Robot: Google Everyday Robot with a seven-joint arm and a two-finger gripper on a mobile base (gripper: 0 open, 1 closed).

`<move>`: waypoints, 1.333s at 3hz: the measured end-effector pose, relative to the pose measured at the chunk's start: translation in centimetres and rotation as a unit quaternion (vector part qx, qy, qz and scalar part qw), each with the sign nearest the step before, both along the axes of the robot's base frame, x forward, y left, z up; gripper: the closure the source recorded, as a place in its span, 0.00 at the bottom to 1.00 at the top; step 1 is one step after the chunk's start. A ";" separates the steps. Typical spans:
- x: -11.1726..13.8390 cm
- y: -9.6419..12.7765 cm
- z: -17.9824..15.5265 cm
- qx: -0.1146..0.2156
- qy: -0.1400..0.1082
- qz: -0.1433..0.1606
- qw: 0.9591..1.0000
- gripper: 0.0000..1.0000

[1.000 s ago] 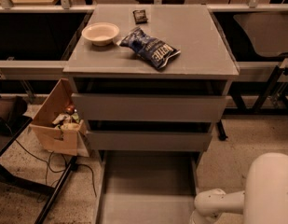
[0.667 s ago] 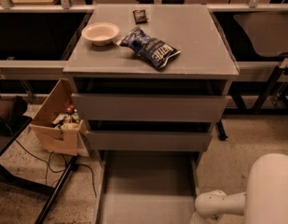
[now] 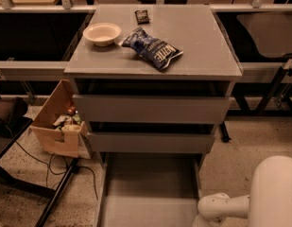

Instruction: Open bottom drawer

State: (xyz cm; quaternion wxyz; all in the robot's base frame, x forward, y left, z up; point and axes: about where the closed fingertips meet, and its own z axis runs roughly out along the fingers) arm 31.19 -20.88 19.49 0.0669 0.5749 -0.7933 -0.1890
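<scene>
Grey cabinet (image 3: 202,51) stands centre, its flat top carrying three items. Bottom drawer (image 3: 148,193) is pulled far out toward the camera, its plain grey tray open and running off the lower edge. Top drawer (image 3: 150,109) and middle drawer (image 3: 150,142) are each slightly out. White robot arm (image 3: 273,193) is at lower right, its end beside the tray's right rail. Gripper lies past the bottom edge, out of sight; state cannot be told. Cardboard box (image 3: 51,122) is on the floor to the cabinet's left. Blue chip bag (image 3: 152,48) lies on the top's middle, cream bowl (image 3: 102,33) to its left, small dark packet (image 3: 142,16) behind.
</scene>
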 end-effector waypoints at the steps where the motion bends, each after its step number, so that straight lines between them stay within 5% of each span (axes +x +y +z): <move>1: 0.0 0.0 0.0 0.000 0.000 0.000 1.000 0.35; 2: 0.0 0.0 0.0 0.000 0.000 0.000 1.000 0.11; 3: 0.0 0.0 0.0 0.000 0.000 0.000 1.000 0.00; 4: 0.0 0.0 0.0 0.000 0.000 0.000 1.000 0.00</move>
